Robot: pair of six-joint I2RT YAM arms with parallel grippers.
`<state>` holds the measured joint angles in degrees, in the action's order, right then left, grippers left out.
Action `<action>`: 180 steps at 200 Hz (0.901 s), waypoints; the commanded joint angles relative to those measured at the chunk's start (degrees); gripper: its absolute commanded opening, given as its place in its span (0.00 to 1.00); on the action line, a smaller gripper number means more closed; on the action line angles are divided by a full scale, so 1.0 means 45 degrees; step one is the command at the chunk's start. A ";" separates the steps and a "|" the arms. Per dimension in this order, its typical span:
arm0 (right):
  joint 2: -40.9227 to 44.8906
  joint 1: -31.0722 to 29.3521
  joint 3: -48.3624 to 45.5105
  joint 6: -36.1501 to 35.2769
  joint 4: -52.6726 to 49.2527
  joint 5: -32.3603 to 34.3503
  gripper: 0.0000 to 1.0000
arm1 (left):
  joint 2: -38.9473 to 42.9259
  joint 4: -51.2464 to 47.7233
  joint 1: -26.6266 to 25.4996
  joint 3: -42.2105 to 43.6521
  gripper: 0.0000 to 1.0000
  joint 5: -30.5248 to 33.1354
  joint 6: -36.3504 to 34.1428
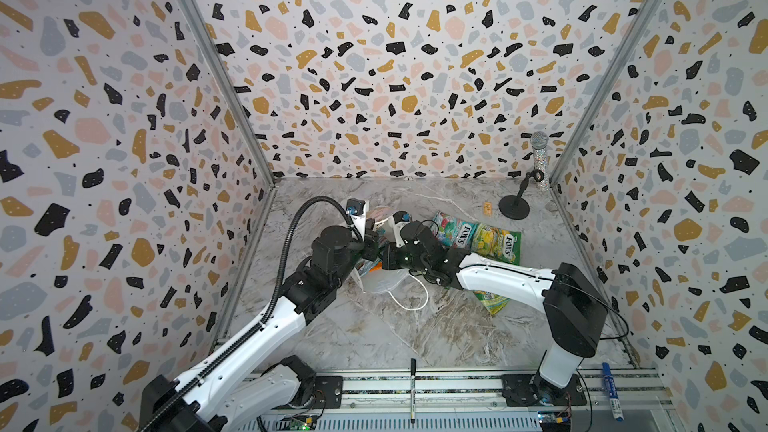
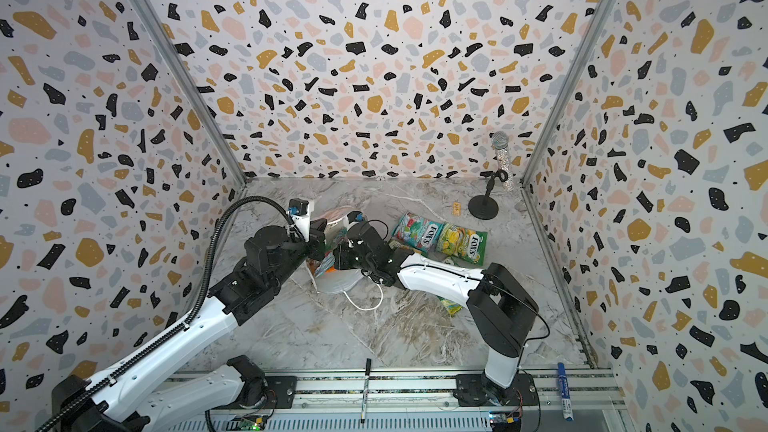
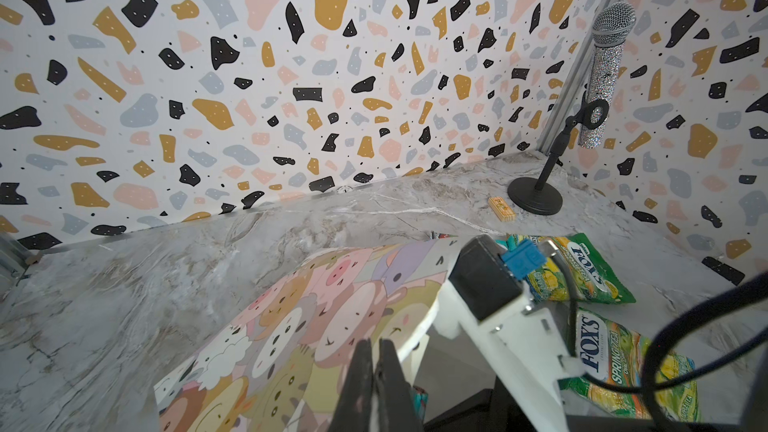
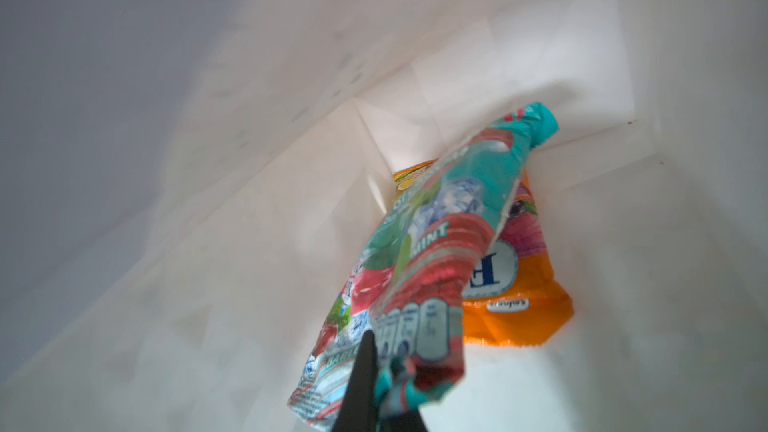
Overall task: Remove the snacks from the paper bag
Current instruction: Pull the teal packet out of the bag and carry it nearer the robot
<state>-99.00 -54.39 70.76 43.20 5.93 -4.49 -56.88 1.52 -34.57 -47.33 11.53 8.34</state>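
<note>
Now, left claw point(image 3: 376, 371): clamping onto the paper bag point(image 3: 291, 317) at its rim.
Right claw point(image 4: 380, 367): reaching inside the bag, gripping a teal-red candy packet point(image 4: 436, 243).
Orange packet point(image 4: 523, 305): lying beneath it, inside.

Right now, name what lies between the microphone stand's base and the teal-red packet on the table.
A small orange box lies there, beside the base; both top views show it.
</note>
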 commanded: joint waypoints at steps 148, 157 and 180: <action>0.5039 0.0233 -0.0289 -0.3122 -0.1717 -0.0315 0.00 | -0.0036 0.0176 -0.0015 -0.0029 0.00 0.0229 -0.0074; 0.5263 0.0233 -0.0233 -0.3217 -0.1843 -0.0327 0.00 | -0.0035 0.0175 -0.0023 -0.0029 0.00 0.0211 -0.0058; 0.5864 0.0237 -0.0218 -0.3457 -0.2052 -0.0324 0.00 | -0.0057 0.0151 -0.0019 -0.0029 0.00 0.0222 -0.0058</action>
<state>-77.01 -53.54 67.96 30.15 -3.05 -5.78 -57.01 0.84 -34.63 -47.33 11.55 8.32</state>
